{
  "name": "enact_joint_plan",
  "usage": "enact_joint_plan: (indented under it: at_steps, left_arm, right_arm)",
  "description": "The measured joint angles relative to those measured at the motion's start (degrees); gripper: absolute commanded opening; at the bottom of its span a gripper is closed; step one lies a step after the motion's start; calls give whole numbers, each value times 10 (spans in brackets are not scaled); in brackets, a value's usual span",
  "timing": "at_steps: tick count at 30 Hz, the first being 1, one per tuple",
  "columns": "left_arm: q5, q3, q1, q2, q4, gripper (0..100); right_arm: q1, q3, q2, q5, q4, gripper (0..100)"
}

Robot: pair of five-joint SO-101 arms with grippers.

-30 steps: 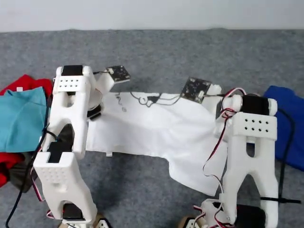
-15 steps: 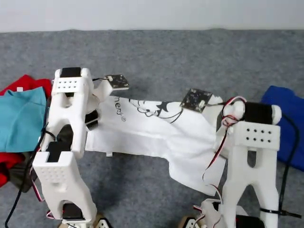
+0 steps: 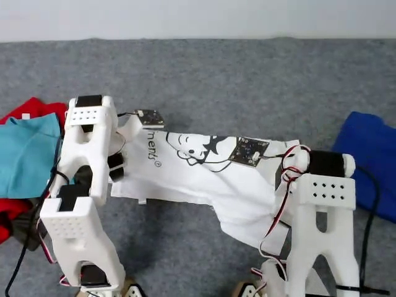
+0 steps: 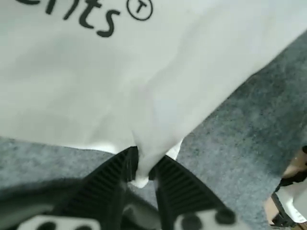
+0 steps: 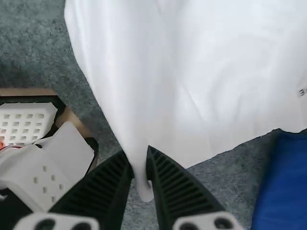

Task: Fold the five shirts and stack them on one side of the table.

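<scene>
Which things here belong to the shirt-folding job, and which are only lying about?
Job: white printed shirt, pinched by left gripper and right gripper; teal shirt; red shirt; blue shirt.
Lying about: black cable; grey felt table cover.

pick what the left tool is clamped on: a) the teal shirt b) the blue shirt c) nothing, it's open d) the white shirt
D: in the left wrist view the left tool is shut on a pinched fold of the white shirt.
</scene>
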Motion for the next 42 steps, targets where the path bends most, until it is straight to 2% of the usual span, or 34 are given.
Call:
enact_joint_plan:
  at_steps: [3,5,15,18,22,23,28,33,38,42]
  left_arm:
    - [10,0,-17,-1,0,145]
    - [19,0,-27,-6,0,152]
    - [26,1,-45,-153,0,148]
    - [26,1,-45,-184,0,133]
    - [51,1,-40,-194,0,35]
    - [65,1,-35,-194,-1,13]
    - [179,1,-5,-156,-62,15]
    - [293,1,23,-85,-151,15]
    - [324,1,40,-4,-213,15]
    - [326,1,40,55,-235,15]
  right_arm:
    - [0,0,0,0,0,204]
    - [1,0,0,0,0,244]
    - [1,-45,0,-40,-11,244]
    - [1,-50,2,-73,-62,184]
    - [2,-52,45,-139,-169,15]
    - [2,-52,63,-153,-200,6]
    - [-5,-52,182,-230,-357,9]
    - [-16,-52,309,-268,-488,9]
    - [-14,-59,421,-271,-584,9]
    - [-6,-134,498,-273,-594,9]
